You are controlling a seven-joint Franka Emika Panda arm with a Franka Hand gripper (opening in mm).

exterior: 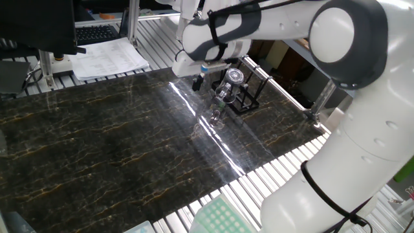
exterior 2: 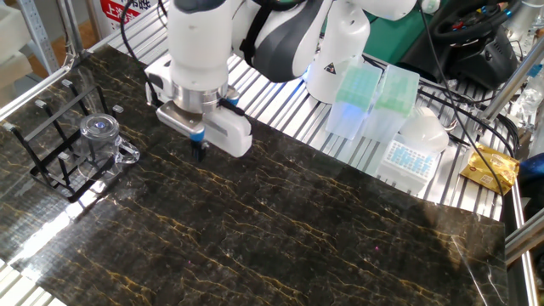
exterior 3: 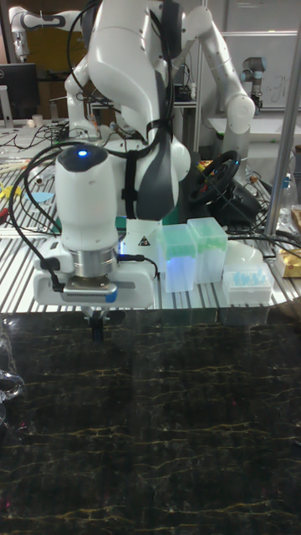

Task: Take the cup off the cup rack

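Observation:
The clear glass cup [exterior 2: 102,138] sits mouth-down on the black wire cup rack [exterior 2: 53,144] at the left end of the dark marble table; its handle points right. In one fixed view the cup [exterior: 230,83] and cup rack [exterior: 251,90] stand at the table's far right edge. My gripper [exterior 2: 200,152] hangs well above the table, to the right of the cup and apart from it. Its fingers look shut with nothing between them. The gripper [exterior: 197,81] is left of the cup here. In the tall view the gripper [exterior 3: 98,327] points straight down.
Green and white pipette-tip boxes [exterior 2: 374,98] lie on the slatted bench behind the table. Papers [exterior: 107,58] and a keyboard [exterior: 97,32] lie beyond the far edge. A dim mirror image of the cup [exterior: 216,117] shows on the glossy top.

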